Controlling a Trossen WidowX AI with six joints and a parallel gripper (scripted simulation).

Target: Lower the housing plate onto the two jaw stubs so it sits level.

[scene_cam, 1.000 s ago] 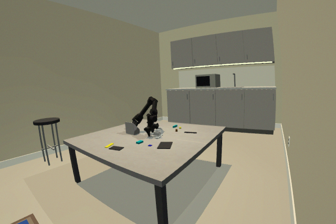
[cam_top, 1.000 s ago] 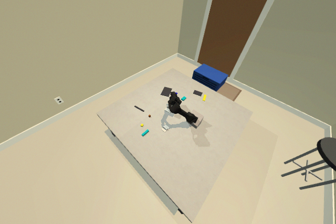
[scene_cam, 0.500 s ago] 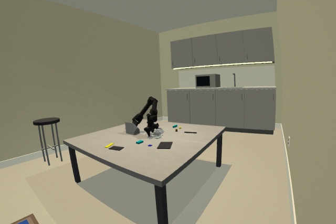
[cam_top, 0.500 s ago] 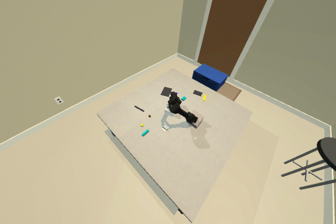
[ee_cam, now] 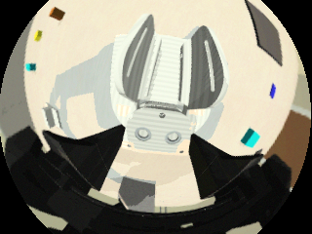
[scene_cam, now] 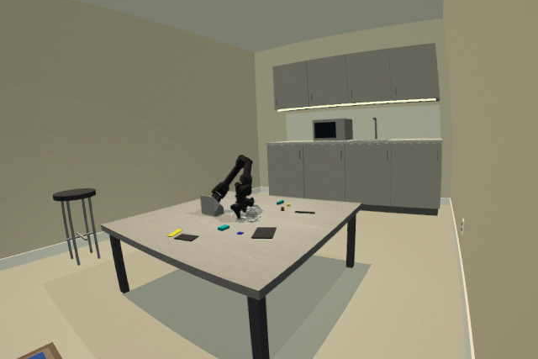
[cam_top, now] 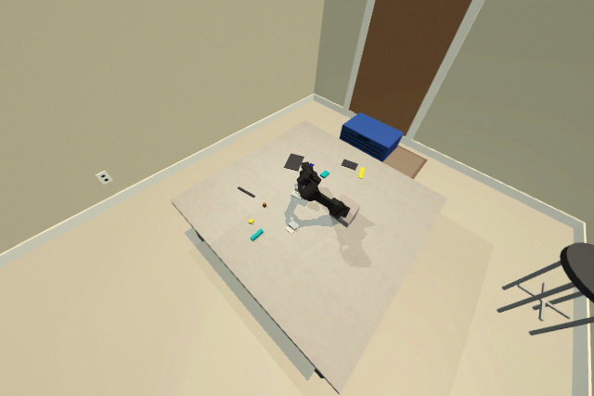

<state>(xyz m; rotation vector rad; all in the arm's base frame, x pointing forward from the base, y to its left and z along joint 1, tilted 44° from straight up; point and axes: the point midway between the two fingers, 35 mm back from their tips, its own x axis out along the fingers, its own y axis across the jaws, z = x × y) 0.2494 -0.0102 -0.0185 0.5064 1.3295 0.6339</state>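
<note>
The housing plate [ee_cam: 158, 125] is pale grey, with two round rings on its face, and spans the space between my fingertips in the wrist view. My gripper [ee_cam: 158, 131] is shut on it, one black finger at each side. Two upright pale jaws, a left one [ee_cam: 137, 60] and a right one [ee_cam: 208, 73], stand just beyond the plate over a ribbed white base [ee_cam: 166, 65]. The white assembly [cam_top: 295, 195] [scene_cam: 252, 213] is small beside the arm in the top and exterior views. The stubs and pins are hidden, so I cannot tell whether the plate is seated or level.
A small pale part [cam_top: 291, 226] [ee_cam: 51, 116] lies off to one side. A grey block [scene_cam: 211, 206] stands by the arm base. Dark flat plates [cam_top: 293, 161] [scene_cam: 186, 237], a dark bar [cam_top: 246, 191], teal pieces [cam_top: 257, 235] [scene_cam: 224, 227] and a yellow bar [cam_top: 361, 172] lie around.
</note>
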